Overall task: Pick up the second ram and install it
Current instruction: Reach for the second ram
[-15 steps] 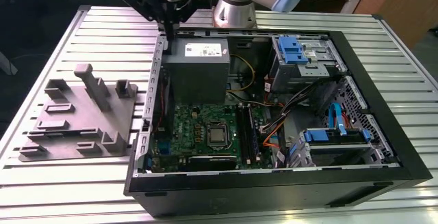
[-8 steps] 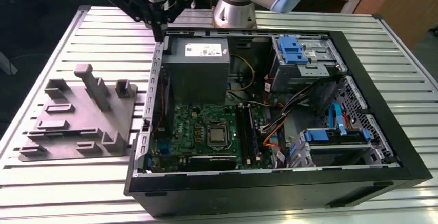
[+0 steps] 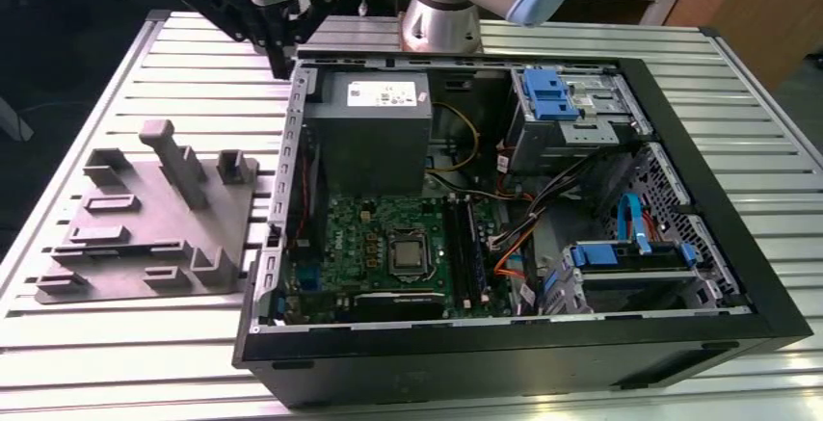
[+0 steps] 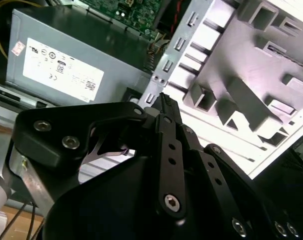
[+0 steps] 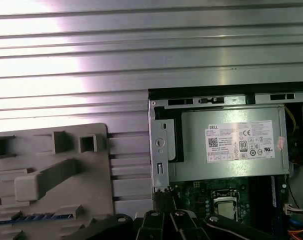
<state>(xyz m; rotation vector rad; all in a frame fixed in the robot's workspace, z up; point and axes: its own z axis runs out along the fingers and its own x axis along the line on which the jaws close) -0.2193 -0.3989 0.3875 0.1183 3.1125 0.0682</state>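
Currently the second ram (image 5: 34,218) lies in the grey holder (image 5: 51,200), where the first wrist view shows it as a thin blue strip seated edge-up in a slot near one edge of the holder. Nothing is touching it.

The grey holder (image 3: 142,238) rests flat on the slatted metal table (image 3: 116,65), just beside the open computer case (image 3: 515,354), on the exterior view's left. A tall slanted post (image 3: 173,161) and several small blocks rise from the holder.

The gripper (image 3: 279,60) hangs above the far corner of the case on the exterior view's left, near the end where the power supply (image 3: 373,118) sits, and well apart from the ram. In the second wrist view the gripper (image 4: 163,100) has its fingers drawn together to a point with nothing between them, so it is closed and empty. Its black links show at the edge of the first wrist view, with the gripper (image 5: 164,220) above the case wall.

Inside the case the green motherboard (image 3: 366,233) lies below the power supply, with the processor socket (image 3: 409,255) near its middle. The long black memory slots (image 3: 469,248) run just beside the socket, and whether any of them is filled cannot be told. Blue drive brackets (image 3: 546,93) stand at the far side of the case.
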